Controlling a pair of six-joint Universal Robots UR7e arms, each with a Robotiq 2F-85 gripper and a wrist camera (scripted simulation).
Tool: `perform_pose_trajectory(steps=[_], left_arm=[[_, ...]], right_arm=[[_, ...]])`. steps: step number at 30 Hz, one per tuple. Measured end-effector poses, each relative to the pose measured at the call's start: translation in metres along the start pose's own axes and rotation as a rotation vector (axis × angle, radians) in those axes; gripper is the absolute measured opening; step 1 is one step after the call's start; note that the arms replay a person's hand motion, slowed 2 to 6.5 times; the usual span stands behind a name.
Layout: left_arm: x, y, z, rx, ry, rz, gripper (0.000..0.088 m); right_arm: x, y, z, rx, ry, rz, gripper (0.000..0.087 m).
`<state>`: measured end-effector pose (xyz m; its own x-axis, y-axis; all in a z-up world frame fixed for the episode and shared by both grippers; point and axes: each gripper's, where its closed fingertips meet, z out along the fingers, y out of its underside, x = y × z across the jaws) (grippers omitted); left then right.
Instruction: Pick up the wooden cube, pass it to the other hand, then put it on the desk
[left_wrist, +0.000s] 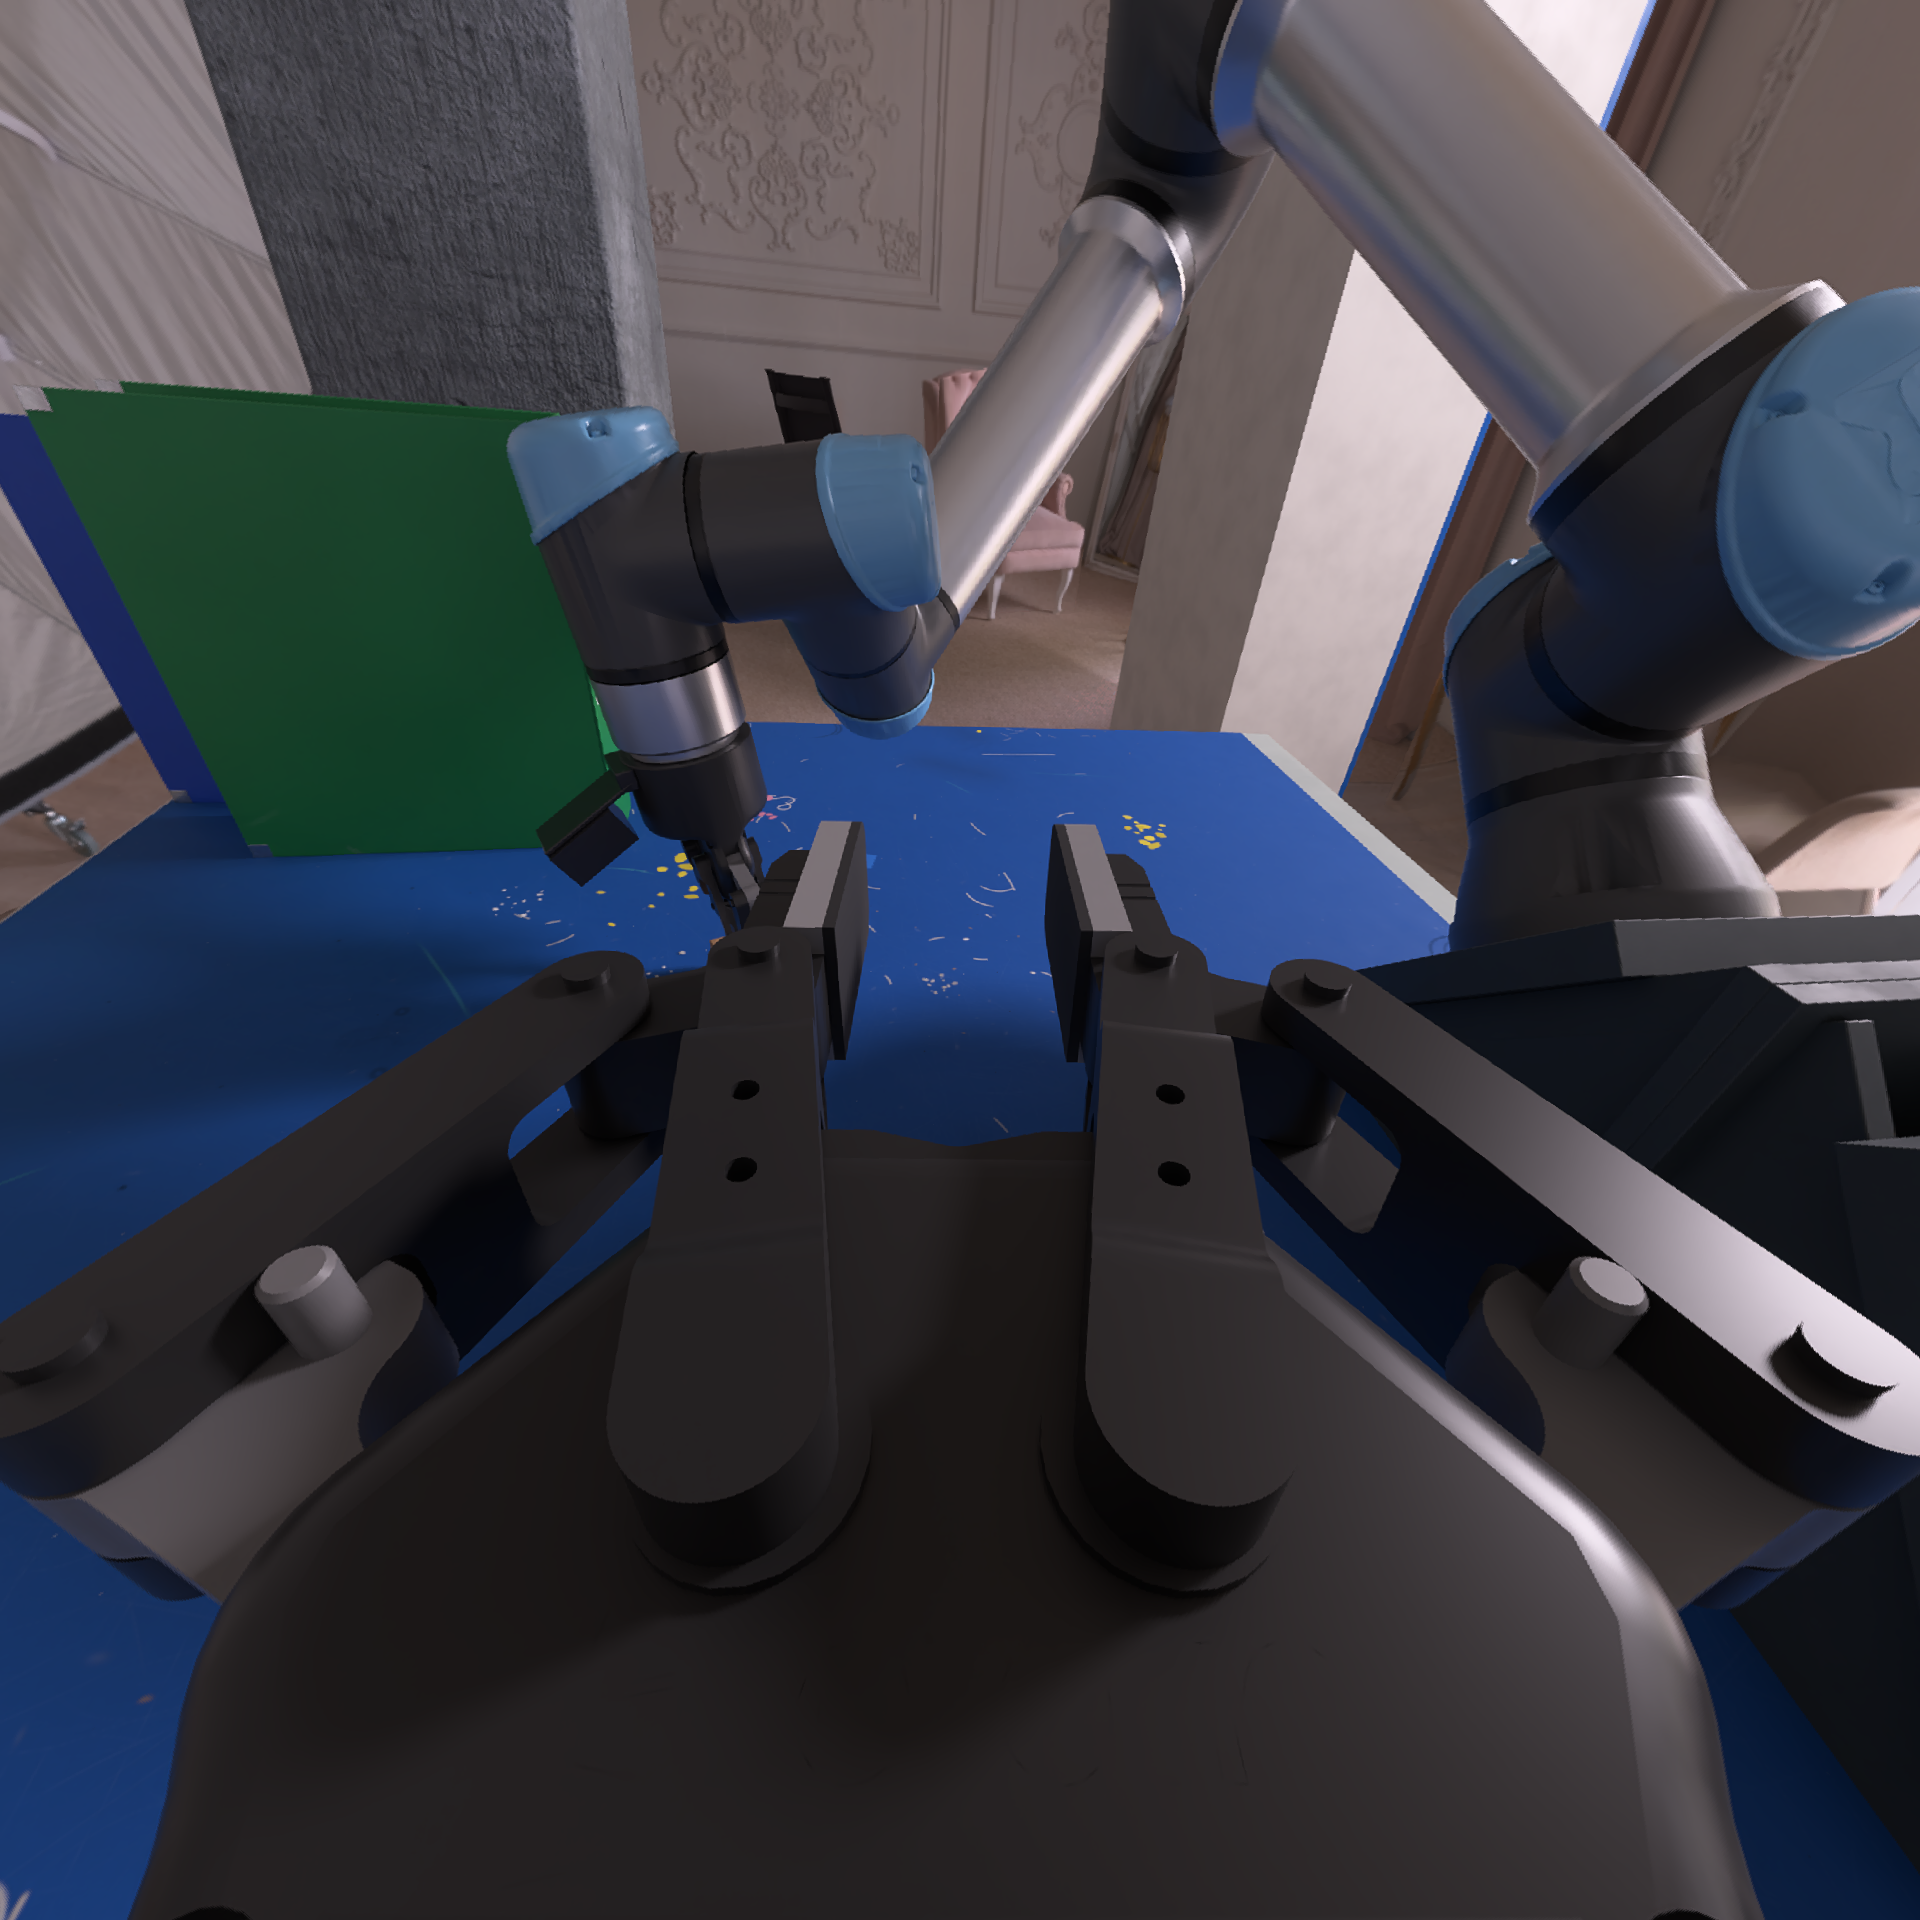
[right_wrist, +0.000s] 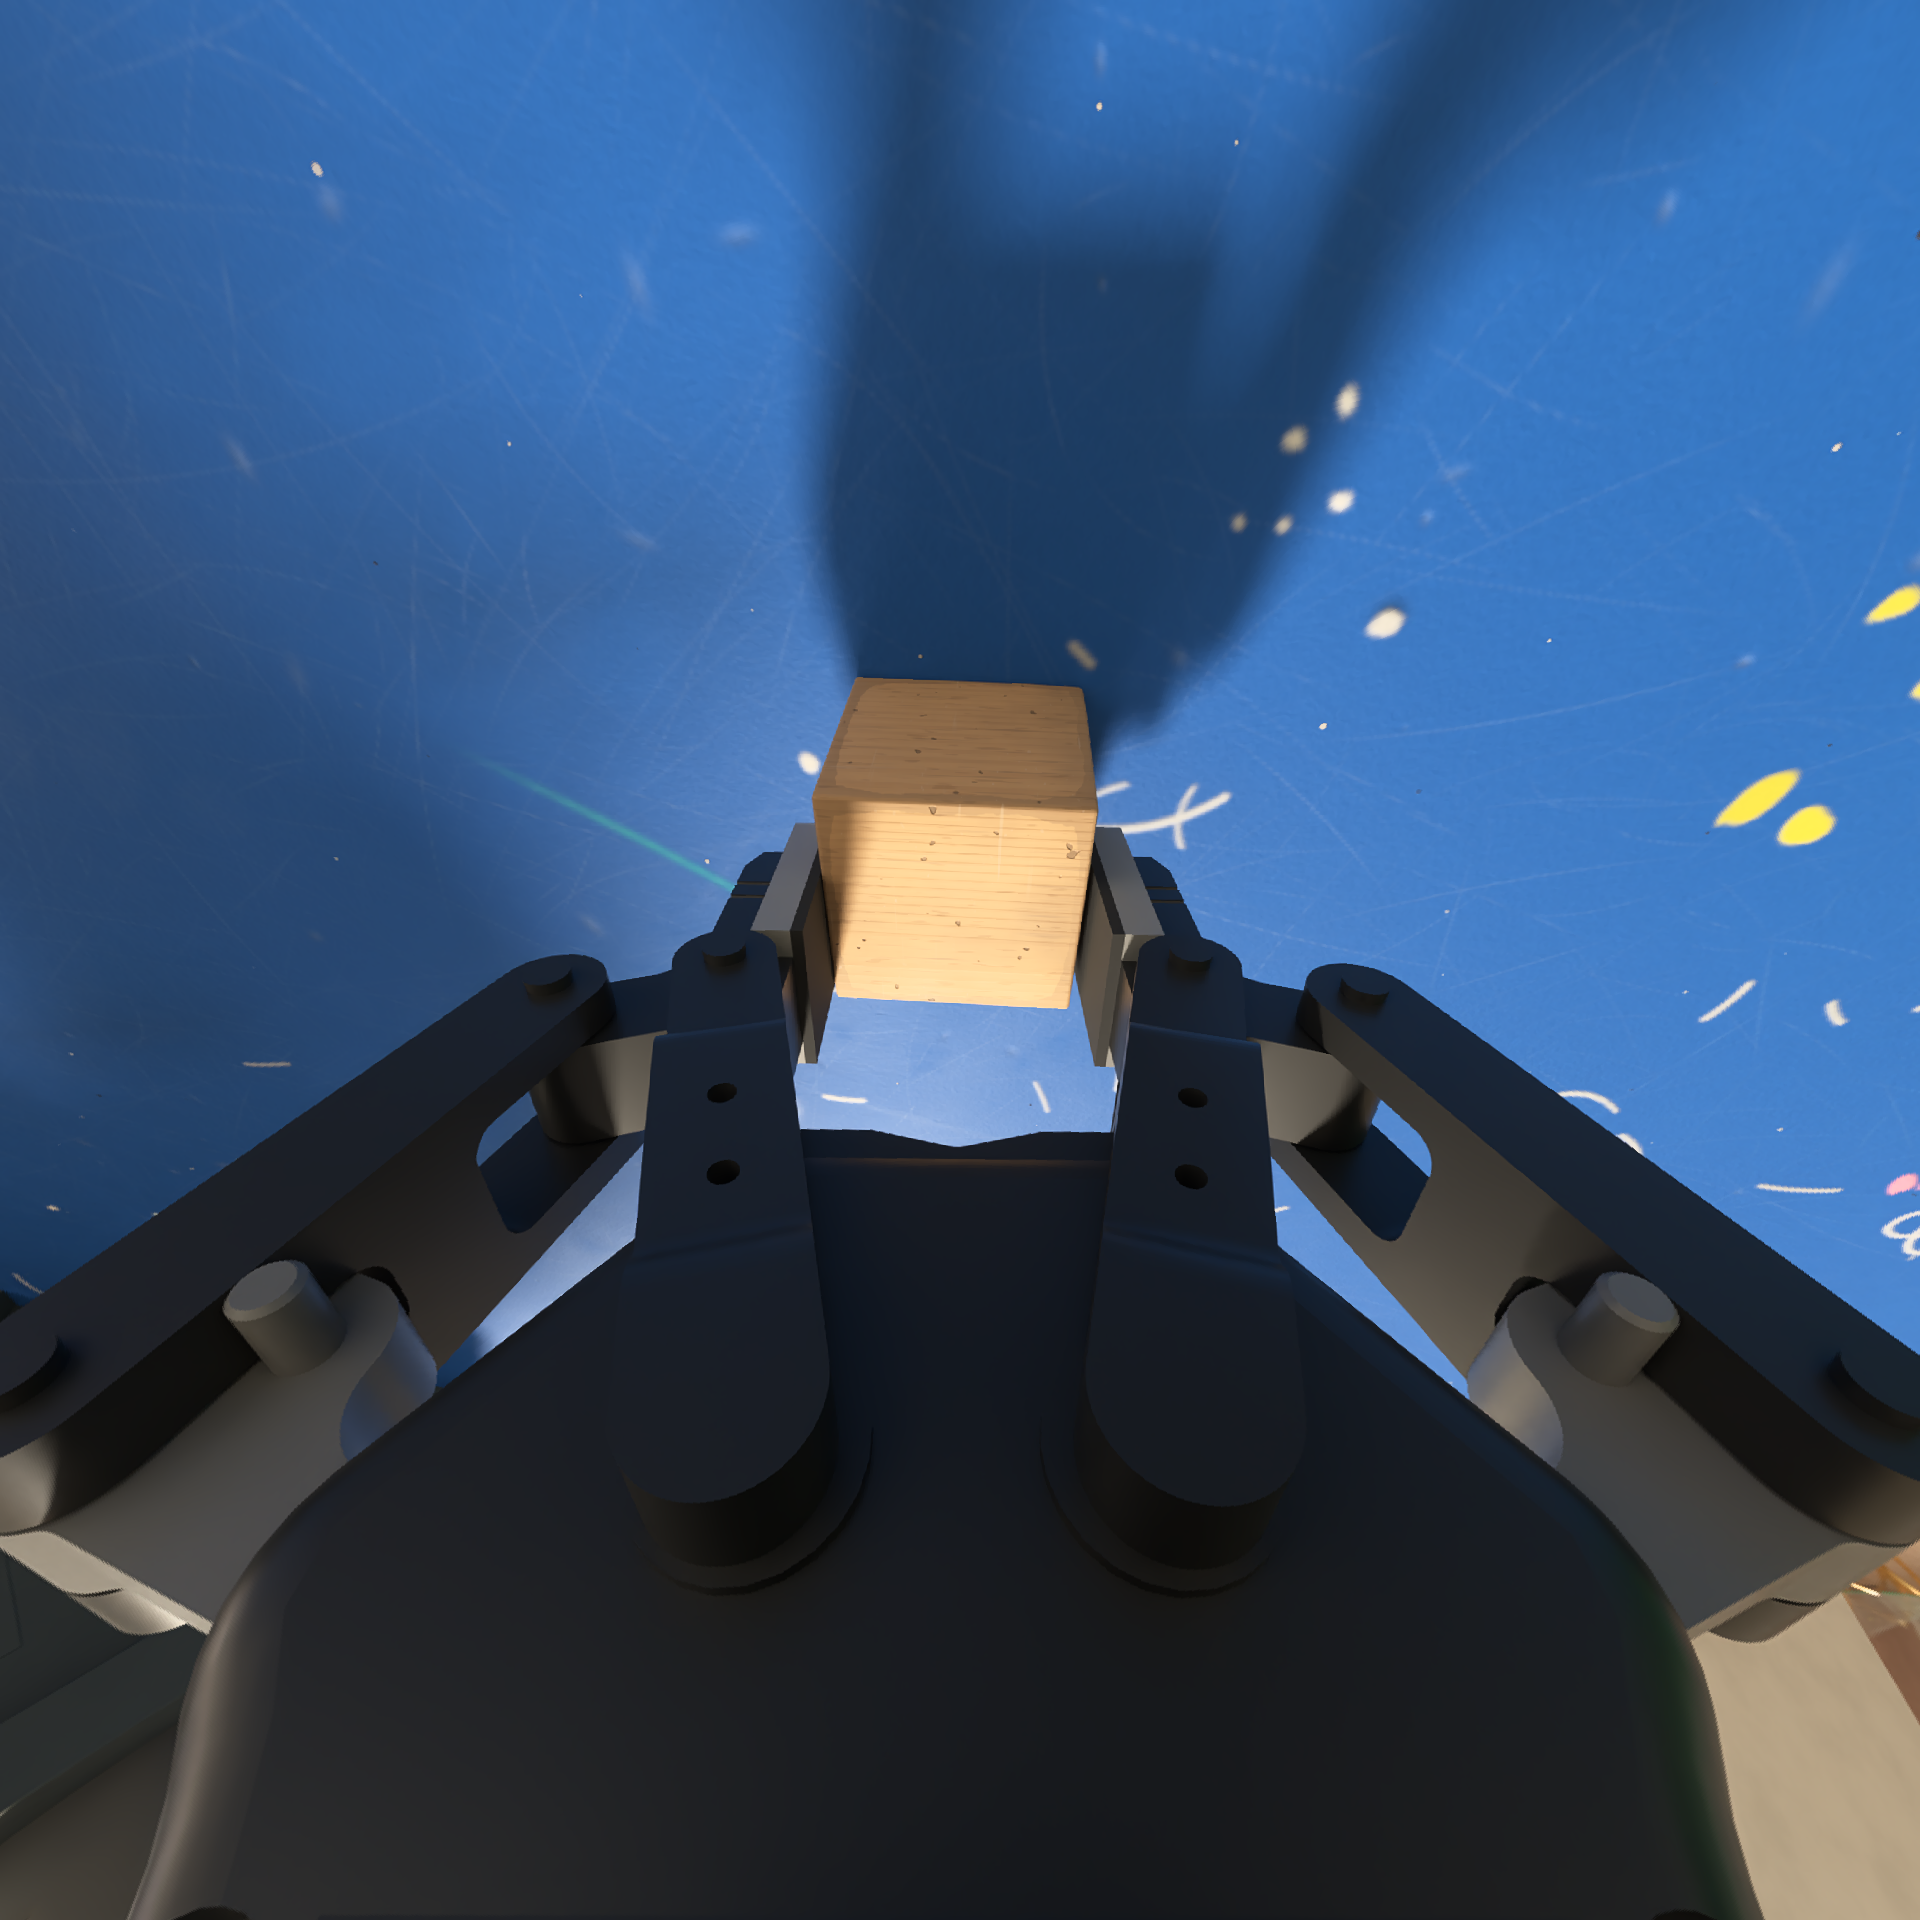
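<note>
The wooden cube is light tan and sits between the pads of my right gripper, which is shut on its two sides. It points down at the blue desk, and the cube's far face is at or just above the surface, meeting its own shadow. In the left wrist view my left gripper is open and empty, low over the desk. The right gripper shows farther off there, pointing down at the desk; the cube is almost wholly hidden behind my left finger.
A green upright panel stands at the desk's back left. The right arm arches over the desk from its base at the right edge. A dark mount block sits beside my left gripper. Paint specks mark the desk.
</note>
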<state>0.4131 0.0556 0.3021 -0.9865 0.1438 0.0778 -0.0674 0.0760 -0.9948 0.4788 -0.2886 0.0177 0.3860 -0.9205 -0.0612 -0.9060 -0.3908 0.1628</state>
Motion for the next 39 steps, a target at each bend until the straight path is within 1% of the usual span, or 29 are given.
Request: perform_pose_trajectory(steps=[17, 18, 19, 20, 28, 30, 34, 39], left_arm=[[-0.006, 0.004, -0.003, -0.041, -0.055, 0.014, 0.0323], [-0.006, 0.004, -0.003, -0.043, -0.060, 0.015, 0.0324], [-0.007, 0.004, -0.003, -0.046, -0.064, 0.016, 0.0324], [-0.007, 0.004, -0.004, -0.049, -0.069, 0.017, 0.0325], [-0.011, 0.006, -0.007, -0.078, -0.118, 0.022, 0.0327], [-0.013, 0.007, -0.008, -0.085, -0.133, 0.023, 0.0327], [-0.016, 0.007, -0.011, -0.100, -0.173, 0.028, 0.0327], [-0.023, 0.008, -0.016, -0.120, -0.241, 0.035, 0.0327]], right_arm=[[0.004, 0.000, -0.002, 0.013, 0.022, 0.003, 0.0390], [0.004, -0.001, -0.003, 0.016, 0.024, 0.003, 0.0412], [0.005, -0.001, -0.004, 0.018, 0.026, 0.002, 0.0478], [0.005, -0.001, -0.004, 0.021, 0.027, 0.002, 0.0513], [0.005, -0.001, -0.012, 0.052, 0.042, -0.007, 0.0641], [0.005, 0.000, -0.014, 0.062, 0.046, -0.009, 0.0657], [0.004, -0.001, -0.019, 0.085, 0.050, -0.012, 0.0658], [0.003, -0.001, -0.027, 0.119, 0.055, -0.018, 0.0665]])
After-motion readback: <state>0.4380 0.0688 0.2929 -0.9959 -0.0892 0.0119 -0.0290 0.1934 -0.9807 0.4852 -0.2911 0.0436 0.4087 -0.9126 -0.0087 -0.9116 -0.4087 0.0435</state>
